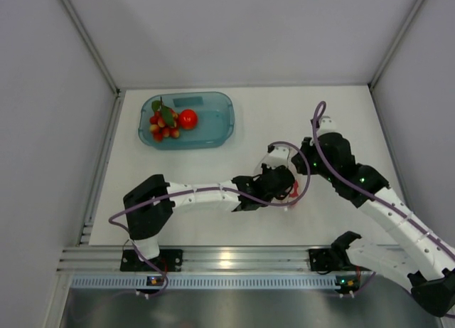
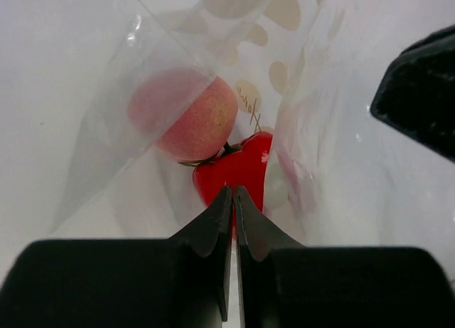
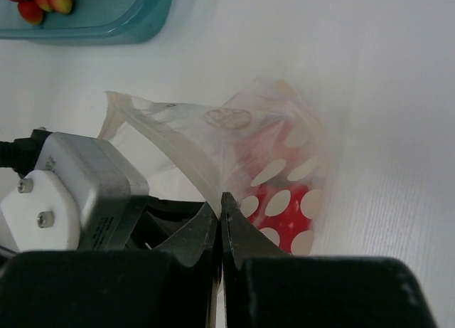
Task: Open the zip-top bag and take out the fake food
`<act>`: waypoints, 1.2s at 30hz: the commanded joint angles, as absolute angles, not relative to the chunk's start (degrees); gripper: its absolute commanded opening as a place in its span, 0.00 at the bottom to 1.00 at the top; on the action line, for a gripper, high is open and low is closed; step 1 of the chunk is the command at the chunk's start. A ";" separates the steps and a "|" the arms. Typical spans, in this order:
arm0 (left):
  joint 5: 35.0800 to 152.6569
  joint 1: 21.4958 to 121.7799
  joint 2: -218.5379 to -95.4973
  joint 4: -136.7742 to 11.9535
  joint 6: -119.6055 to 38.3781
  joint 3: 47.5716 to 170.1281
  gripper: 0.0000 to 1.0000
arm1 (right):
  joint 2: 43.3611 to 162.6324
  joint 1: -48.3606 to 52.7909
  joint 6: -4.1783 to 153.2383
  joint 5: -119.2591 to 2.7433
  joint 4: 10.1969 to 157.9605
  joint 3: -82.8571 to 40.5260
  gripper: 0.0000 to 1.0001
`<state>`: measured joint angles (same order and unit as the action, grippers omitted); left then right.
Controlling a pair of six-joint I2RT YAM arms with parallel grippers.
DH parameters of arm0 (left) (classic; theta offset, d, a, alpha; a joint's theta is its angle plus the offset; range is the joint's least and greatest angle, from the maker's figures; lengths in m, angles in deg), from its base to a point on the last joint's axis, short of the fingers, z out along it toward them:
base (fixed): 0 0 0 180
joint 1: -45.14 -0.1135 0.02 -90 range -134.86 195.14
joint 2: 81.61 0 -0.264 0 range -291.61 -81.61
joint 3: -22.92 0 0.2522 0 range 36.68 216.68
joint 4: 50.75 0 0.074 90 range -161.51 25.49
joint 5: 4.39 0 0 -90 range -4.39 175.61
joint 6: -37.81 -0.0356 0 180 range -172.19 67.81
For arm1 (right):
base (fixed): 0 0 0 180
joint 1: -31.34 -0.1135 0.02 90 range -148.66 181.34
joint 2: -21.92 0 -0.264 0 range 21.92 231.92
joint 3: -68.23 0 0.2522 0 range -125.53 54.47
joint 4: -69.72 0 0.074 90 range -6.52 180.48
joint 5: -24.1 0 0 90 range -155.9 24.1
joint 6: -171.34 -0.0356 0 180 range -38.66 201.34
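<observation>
The zip-top bag (image 3: 234, 129), clear with white dots, lies between both grippers at the middle right of the table. My right gripper (image 3: 222, 196) is shut on its zip edge and holds the mouth up. My left gripper (image 2: 232, 189) reaches inside the bag (image 2: 142, 72), and its jaws are shut short of the red bell pepper (image 2: 238, 168). The pink peach (image 2: 195, 122) lies just behind the pepper. The pepper shows red through the dots in the right wrist view (image 3: 284, 214) and in the top view (image 1: 293, 191). The berry cluster (image 1: 163, 122) and the tomato (image 1: 188, 119) lie in the tray.
The translucent teal tray (image 1: 213, 122) stands at the back left of the table, and its corner shows in the right wrist view (image 3: 135, 22). The left gripper's grey housing (image 3: 78, 193) sits close beside my right fingers. White walls enclose the table.
</observation>
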<state>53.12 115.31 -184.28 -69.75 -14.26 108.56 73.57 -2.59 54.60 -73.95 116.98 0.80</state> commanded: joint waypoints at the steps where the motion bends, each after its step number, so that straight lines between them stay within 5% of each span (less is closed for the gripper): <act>1: 51.86 115.36 -183.39 -67.24 -12.38 108.40 0.08 | 72.89 -1.44 56.56 -79.16 117.49 0.50 0.00; 4: 52.29 115.36 -183.39 -67.24 -12.38 107.35 0.00 | 73.59 0.05 57.79 -80.31 118.90 0.33 0.00; 18: 63.36 117.30 -186.72 -60.12 -22.57 106.03 0.00 | 80.27 4.62 64.20 -73.46 118.73 -6.35 0.00; 36: 66.54 110.18 -189.72 -69.87 -15.03 107.87 0.02 | 69.47 4.71 63.50 -64.25 113.72 0.15 0.00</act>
<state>67.35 111.59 -188.77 -65.12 -18.79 106.09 70.56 3.90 64.15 -68.40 117.18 -0.47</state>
